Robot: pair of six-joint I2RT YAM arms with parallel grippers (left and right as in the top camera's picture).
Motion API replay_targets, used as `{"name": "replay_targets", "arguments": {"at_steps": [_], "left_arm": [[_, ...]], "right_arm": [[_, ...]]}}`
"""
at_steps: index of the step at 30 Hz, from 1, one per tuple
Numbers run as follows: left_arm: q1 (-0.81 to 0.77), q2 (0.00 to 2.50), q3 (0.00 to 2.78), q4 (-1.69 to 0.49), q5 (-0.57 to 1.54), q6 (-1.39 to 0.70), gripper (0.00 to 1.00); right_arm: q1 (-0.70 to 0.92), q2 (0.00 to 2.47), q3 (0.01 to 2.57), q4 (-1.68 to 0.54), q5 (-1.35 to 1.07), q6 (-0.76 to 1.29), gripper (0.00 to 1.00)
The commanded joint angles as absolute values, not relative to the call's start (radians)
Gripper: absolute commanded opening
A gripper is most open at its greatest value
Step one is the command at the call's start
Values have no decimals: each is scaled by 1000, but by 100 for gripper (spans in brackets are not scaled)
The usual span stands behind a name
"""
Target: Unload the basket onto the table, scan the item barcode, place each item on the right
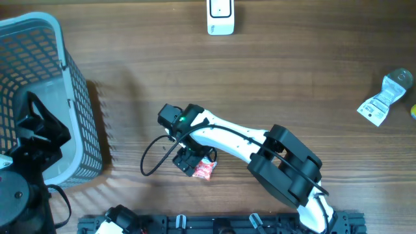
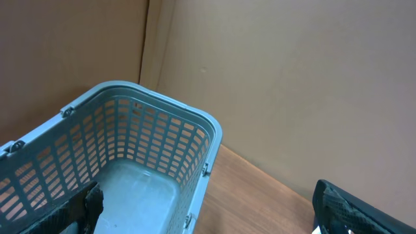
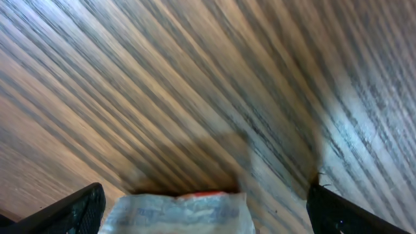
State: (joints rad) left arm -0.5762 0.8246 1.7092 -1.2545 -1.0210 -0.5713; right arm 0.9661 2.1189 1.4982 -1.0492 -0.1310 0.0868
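From above, we see the right claw [image 1: 190, 160] spread wide and gripping nothing, low over the desk [image 1: 292, 78] near six o'clock. The small red-and-white packet [image 1: 205, 169] lies flat at the claw's four o'clock edge. We judge that closing off-centre could nudge the thin packet aside or pinch one corner, letting it slip on the lift. A white device [image 1: 220, 17], probably the scanner, sits at twelve o'clock, well apart. A crumpled wrapper might hide the barcode from it. The left claw [image 1: 36, 130] hangs over the grey basket [image 1: 78, 97] at nine o'clock.

From the left wrist, that claw is released and empty above the basket [image 2: 195, 123].

From the right wrist, the packet [image 3: 182, 209] sits at six o'clock between the wide fingers [image 3: 71, 211]. It looks pale and crinkled with a red top edge. The view is blurred, and we see no barcode.
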Motion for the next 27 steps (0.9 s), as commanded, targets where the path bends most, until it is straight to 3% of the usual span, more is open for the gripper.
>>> {"name": "replay_targets", "arguments": {"at_steps": [1, 13, 27], "left_arm": [[-583, 823, 1710, -1254, -1038, -585, 100], [-583, 823, 1710, -1254, -1038, -585, 100], [-583, 823, 1710, -1254, -1038, -585, 100]], "right_arm": [[970, 2138, 1496, -1059, -173, 81, 100], [970, 2138, 1497, -1132, -456, -319, 100], [970, 2138, 1496, -1168, -354, -336, 100]]}}
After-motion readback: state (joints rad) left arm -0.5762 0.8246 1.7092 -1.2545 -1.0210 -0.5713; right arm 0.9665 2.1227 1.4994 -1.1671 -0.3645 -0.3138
